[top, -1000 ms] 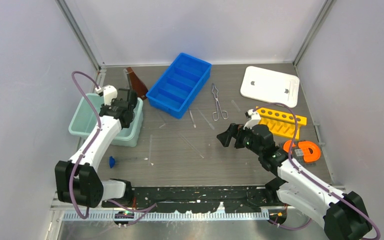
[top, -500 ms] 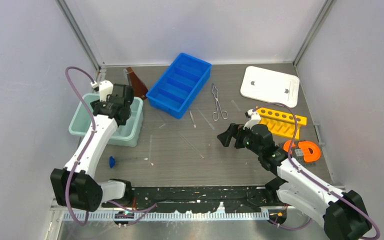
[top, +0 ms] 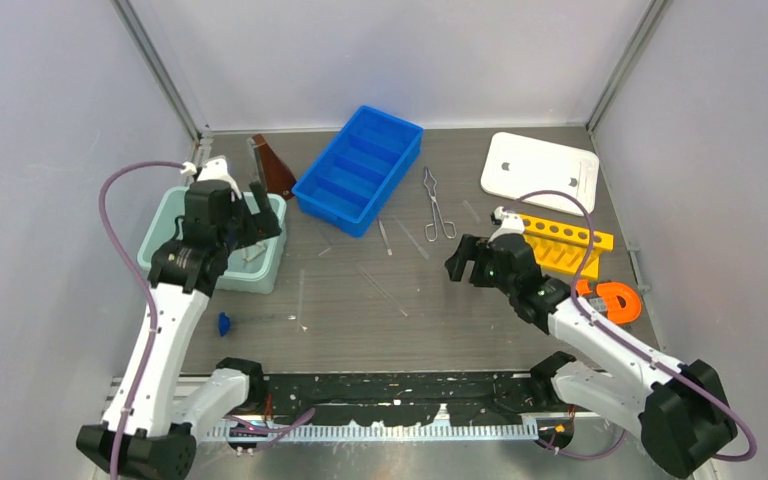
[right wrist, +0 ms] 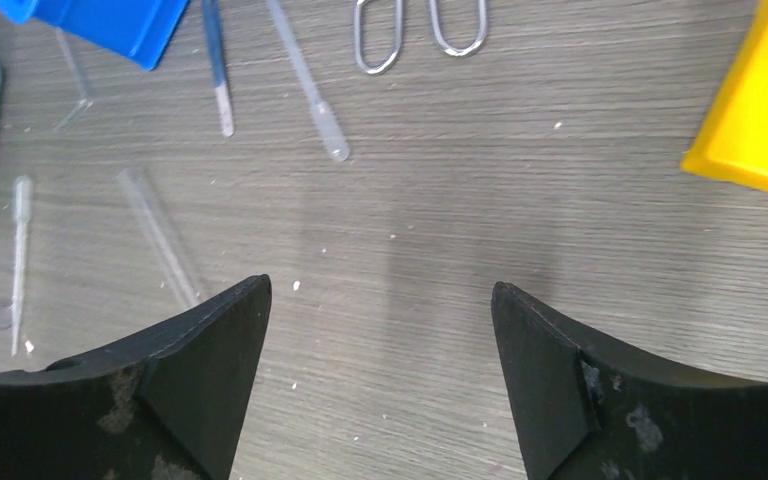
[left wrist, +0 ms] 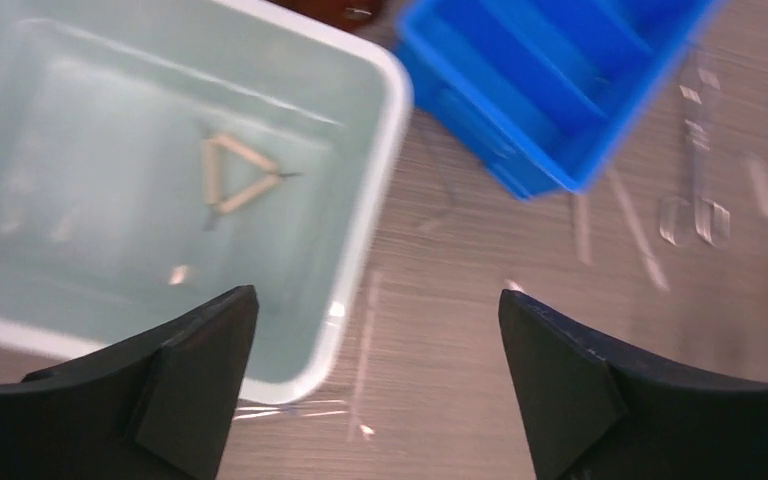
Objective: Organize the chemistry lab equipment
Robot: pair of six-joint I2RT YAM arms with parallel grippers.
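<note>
The left gripper hangs over the right rim of a pale green bin, one finger above the bin's inside and the other above the table. Its jaws are spread wide with nothing between them. A small white triangle lies flat on the floor of that bin. Just right of the bin sits a blue tray split into compartments, and a brown flask lies at the back between bin and tray. Silver tongs lie flat on the table right of the tray, their finger loops toward the near edge. Thin clear tubes are scattered loose on the wood between the tray and the arms. Among them are a clear dropper and a thin blue stick, both just off the tray's near corner. A blue-capped tube lies on the table in front of the bin, close to the left arm. On the right side a yellow rack with a row of holes rests on the table, with a white lid lying flat behind it and an orange piece just in front. The right gripper hovers over bare wood, left of the rack and on the near side of the tongs' loops. Its jaws are parted wide and hold nothing.
</note>
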